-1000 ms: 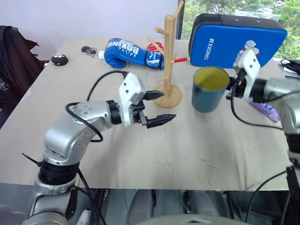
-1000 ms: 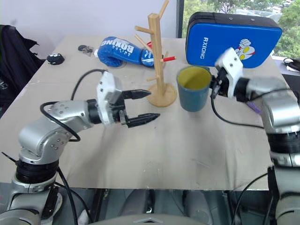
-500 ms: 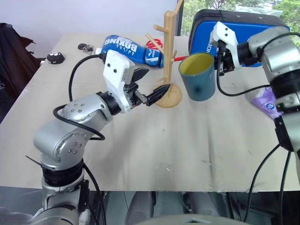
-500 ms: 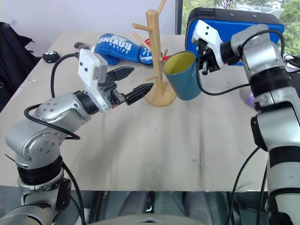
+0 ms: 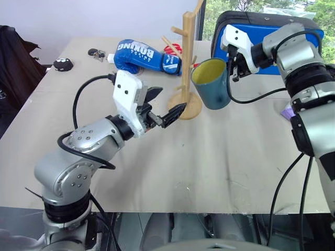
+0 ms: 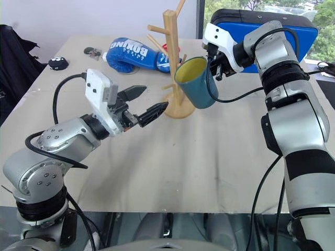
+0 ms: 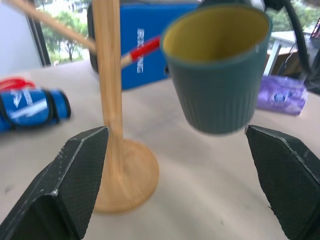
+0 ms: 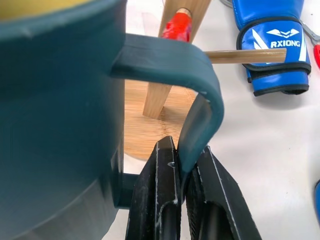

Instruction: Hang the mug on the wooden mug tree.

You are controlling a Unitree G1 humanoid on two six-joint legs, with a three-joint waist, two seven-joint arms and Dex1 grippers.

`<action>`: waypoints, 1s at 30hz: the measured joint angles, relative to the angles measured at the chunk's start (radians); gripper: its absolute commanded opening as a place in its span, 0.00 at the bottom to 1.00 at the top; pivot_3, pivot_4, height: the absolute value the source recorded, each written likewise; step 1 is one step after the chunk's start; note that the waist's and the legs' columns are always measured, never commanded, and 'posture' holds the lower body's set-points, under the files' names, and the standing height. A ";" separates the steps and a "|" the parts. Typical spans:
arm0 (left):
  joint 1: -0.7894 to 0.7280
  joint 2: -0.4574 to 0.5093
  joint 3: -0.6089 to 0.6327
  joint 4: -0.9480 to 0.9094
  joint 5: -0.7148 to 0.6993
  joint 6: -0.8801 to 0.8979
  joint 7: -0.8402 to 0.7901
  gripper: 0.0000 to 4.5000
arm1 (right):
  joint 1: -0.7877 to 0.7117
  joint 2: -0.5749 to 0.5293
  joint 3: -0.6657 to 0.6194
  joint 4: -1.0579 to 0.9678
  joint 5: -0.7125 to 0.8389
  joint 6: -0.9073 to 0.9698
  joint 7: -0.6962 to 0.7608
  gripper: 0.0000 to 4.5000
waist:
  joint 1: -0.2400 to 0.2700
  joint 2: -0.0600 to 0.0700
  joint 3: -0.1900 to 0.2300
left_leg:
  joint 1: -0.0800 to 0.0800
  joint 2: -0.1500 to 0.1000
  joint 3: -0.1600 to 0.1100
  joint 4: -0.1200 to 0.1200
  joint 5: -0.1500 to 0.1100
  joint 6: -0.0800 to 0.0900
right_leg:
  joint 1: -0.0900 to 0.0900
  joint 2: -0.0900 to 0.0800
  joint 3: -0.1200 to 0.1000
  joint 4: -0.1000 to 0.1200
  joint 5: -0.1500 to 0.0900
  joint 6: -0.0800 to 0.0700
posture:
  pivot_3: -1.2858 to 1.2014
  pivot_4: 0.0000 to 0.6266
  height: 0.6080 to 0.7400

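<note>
The mug (image 5: pixel 212 86), teal with a yellow inside, hangs tilted above the table, its rim close beside the post of the wooden mug tree (image 5: pixel 187 47). My right gripper (image 8: pixel 182 155) is shut on the mug's loop handle (image 8: pixel 200 100), and a peg with a red tip lies just beyond that handle. My left gripper (image 5: pixel 166 103) is open with nothing in it. It points at the tree's round base (image 5: pixel 191 107), and its fingers (image 7: pixel 75 175) frame the post (image 7: pixel 107 75) and the mug (image 7: pixel 217 85).
A blue boxing glove (image 5: pixel 146 55) lies behind the tree. A blue kick pad (image 6: pixel 306 36) stands at the back right, with a purple packet (image 5: pixel 294 111) on the table near it. A small black object (image 5: pixel 63 65) sits at the far left.
My right gripper has carried the mug left to the tree's post and tipped it towards the tree. My left gripper has turned towards the tree's base.
</note>
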 measured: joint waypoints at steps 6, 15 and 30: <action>0.028 0.018 0.000 -0.002 0.000 -0.026 -0.018 1.00 | -0.018 0.033 -0.011 0.034 -0.031 -0.010 -0.024 0.01 | 0.000 0.000 0.000 | 0.001 0.000 0.002 0.000 0.000 -0.001 | 0.000 0.000 0.000 -0.001 0.000 0.000 | 0.52 0.24 0.98; 0.082 0.032 -0.008 -0.002 0.014 -0.061 -0.036 1.00 | -0.029 0.062 -0.051 0.042 -0.046 -0.011 -0.066 0.14 | 0.000 0.000 0.000 | 0.001 0.000 0.002 0.000 0.001 -0.001 | 0.000 0.000 0.000 0.000 0.000 0.000 | 0.52 0.24 0.98; 0.096 0.034 -0.030 0.002 0.022 -0.090 -0.050 1.00 | -0.045 0.007 -0.134 0.010 -0.033 -0.003 -0.003 0.99 | 0.003 0.000 0.000 | 0.000 0.000 0.002 0.000 0.001 -0.001 | 0.000 0.000 0.000 0.000 0.000 0.000 | 0.52 0.24 0.98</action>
